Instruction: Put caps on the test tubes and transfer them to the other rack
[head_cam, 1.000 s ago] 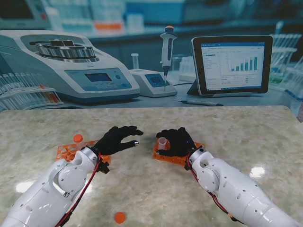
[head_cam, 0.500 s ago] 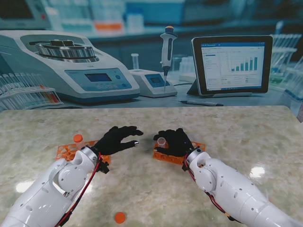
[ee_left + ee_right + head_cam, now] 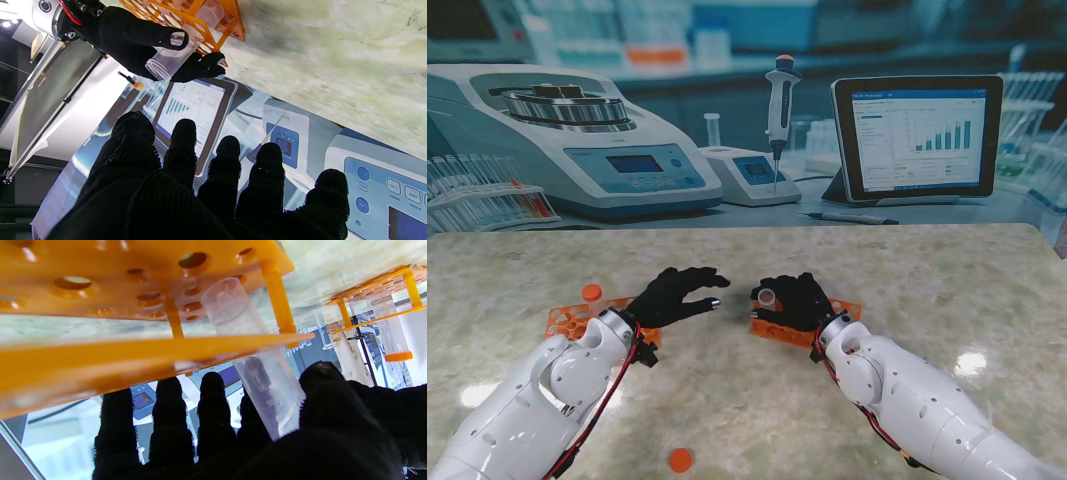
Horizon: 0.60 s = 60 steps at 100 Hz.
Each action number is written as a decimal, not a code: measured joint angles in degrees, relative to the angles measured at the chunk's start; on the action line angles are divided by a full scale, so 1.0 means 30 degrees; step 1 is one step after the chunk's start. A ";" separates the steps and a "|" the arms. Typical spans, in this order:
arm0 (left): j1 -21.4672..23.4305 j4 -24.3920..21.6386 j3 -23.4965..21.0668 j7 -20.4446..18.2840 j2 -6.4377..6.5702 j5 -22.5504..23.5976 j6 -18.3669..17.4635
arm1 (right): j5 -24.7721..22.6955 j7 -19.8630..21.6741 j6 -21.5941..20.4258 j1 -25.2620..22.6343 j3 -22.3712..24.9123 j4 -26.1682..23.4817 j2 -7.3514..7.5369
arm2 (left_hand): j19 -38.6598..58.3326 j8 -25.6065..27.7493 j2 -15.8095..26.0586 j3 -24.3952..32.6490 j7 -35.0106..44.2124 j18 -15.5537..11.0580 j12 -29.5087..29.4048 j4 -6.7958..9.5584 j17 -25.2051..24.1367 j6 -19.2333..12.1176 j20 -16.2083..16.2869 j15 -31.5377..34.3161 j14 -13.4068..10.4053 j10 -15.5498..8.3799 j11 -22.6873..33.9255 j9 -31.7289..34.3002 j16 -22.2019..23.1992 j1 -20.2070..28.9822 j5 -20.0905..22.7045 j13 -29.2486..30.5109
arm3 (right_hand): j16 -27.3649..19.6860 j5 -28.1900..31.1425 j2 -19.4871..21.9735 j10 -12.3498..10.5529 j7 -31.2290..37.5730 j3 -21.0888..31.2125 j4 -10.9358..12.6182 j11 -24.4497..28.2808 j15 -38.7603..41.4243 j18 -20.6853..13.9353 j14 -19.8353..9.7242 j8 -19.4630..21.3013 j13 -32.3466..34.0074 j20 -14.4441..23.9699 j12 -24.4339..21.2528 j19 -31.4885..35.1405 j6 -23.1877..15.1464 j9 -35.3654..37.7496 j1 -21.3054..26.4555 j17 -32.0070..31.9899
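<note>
Uncapped tube not yet gripped at the right rack

Nearest me, a loose round orange cap lies on the pale marbled table, well apart from both hands and likely meant for the open tube. Farther on, the black-gloved right hand is part open around a clear plastic test tube with no cap, which stands tilted in the right orange plastic rack; the right wrist view shows its body passing through a rack hole, so it is not lifted free. The black-gloved left hand hovers with fingers apart, holding nothing, just beside the left orange plastic rack, probably waiting to help cap. An orange-capped clear tube stands in that left rack.
</note>
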 measured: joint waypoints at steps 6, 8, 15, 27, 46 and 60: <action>-0.0002 0.0002 0.0001 -0.0003 0.0002 0.0001 -0.0002 | 0.0017 0.0001 -0.0011 -0.0016 0.0042 0.0001 -0.0005 | 0.0000 0.0000 0.0000 0.0000 0.0000 -0.0003 0.0000 0.0000 0.0000 0.0000 0.0000 0.0000 -0.0003 0.0000 -0.0001 0.0000 0.0000 0.0000 0.0000 0.0000 | 0.0000 0.0000 0.0150 -0.0002 0.0000 0.0000 -0.0004 0.0000 0.0000 -0.0002 -0.0005 -0.0009 0.0000 0.0000 0.0000 0.0000 0.0000 0.0006 0.0086 0.0000; -0.0002 0.0002 0.0001 -0.0003 0.0002 0.0001 -0.0003 | 0.0024 0.0001 -0.0018 -0.0023 0.0064 0.0002 -0.0007 | 0.0000 0.0000 0.0000 0.0000 0.0000 -0.0003 0.0000 0.0000 -0.0001 0.0000 0.0000 0.0000 -0.0003 0.0000 -0.0001 0.0000 0.0000 0.0000 0.0000 0.0000 | -0.0001 -0.0002 0.0152 -0.0007 0.0000 -0.0013 -0.0015 0.0000 0.0000 -0.0002 -0.0006 -0.0011 0.0000 0.0000 0.0000 0.0000 0.0000 0.0008 0.0195 0.0000; -0.0003 0.0003 0.0000 -0.0003 0.0002 0.0009 -0.0004 | 0.0048 -0.0012 -0.0049 -0.0051 0.0158 0.0005 -0.0012 | 0.0000 0.0000 0.0000 0.0001 0.0000 -0.0005 0.0000 0.0000 -0.0003 0.0000 0.0000 0.0000 -0.0003 0.0000 -0.0001 0.0000 0.0000 0.0000 0.0000 0.0000 | -0.0001 -0.0005 0.0161 -0.0036 0.0000 -0.0013 -0.0078 -0.0001 0.0000 -0.0002 -0.0007 -0.0023 0.0000 -0.0001 0.0000 0.0000 0.0000 0.0253 0.0210 0.0000; -0.0002 0.0004 -0.0012 0.0001 0.0002 0.0018 -0.0005 | 0.0064 -0.0128 -0.0106 -0.0123 0.0321 -0.0001 -0.0022 | 0.0000 0.0000 0.0000 0.0002 0.0000 -0.0008 0.0000 0.0000 -0.0014 0.0000 0.0000 0.0000 -0.0004 0.0000 -0.0001 0.0000 0.0000 0.0000 0.0000 0.0000 | -0.0002 -0.0008 0.0168 -0.0199 0.0160 -0.0026 -0.0156 0.0009 -0.0001 -0.0002 -0.0011 -0.0034 0.0000 -0.0003 0.0000 -0.0005 0.0000 0.0486 0.0211 0.0000; -0.0001 0.0005 -0.0016 0.0007 0.0003 0.0019 -0.0004 | 0.0200 -0.0305 -0.0210 -0.0278 0.0582 -0.0099 -0.0053 | 0.0000 0.0000 0.0003 0.0002 0.0000 -0.0010 0.0000 0.0000 -0.0019 0.0000 0.0000 0.0000 -0.0005 0.0000 -0.0001 0.0000 0.0000 0.0000 0.0002 0.0000 | -0.0002 -0.0008 0.0179 -0.0200 0.0175 -0.0079 -0.0158 0.0009 -0.0001 -0.0002 -0.0013 -0.0082 0.0000 -0.0003 0.0000 -0.0005 0.0000 0.0504 0.0246 0.0000; -0.0001 0.0008 -0.0022 0.0008 0.0003 0.0024 -0.0002 | 0.0220 -0.0227 -0.0233 -0.0422 0.0785 -0.0325 -0.0050 | 0.0000 0.0000 0.0003 0.0002 0.0000 -0.0010 0.0000 0.0000 -0.0020 0.0000 0.0000 0.0000 -0.0007 0.0001 -0.0001 0.0000 0.0000 0.0000 0.0002 0.0000 | -0.0002 -0.0008 0.0350 -0.0201 0.0183 -0.0503 -0.0158 0.0009 -0.0001 -0.0002 -0.0014 -0.0246 0.0000 -0.0003 0.0000 -0.0006 0.0000 0.0508 0.0442 0.0000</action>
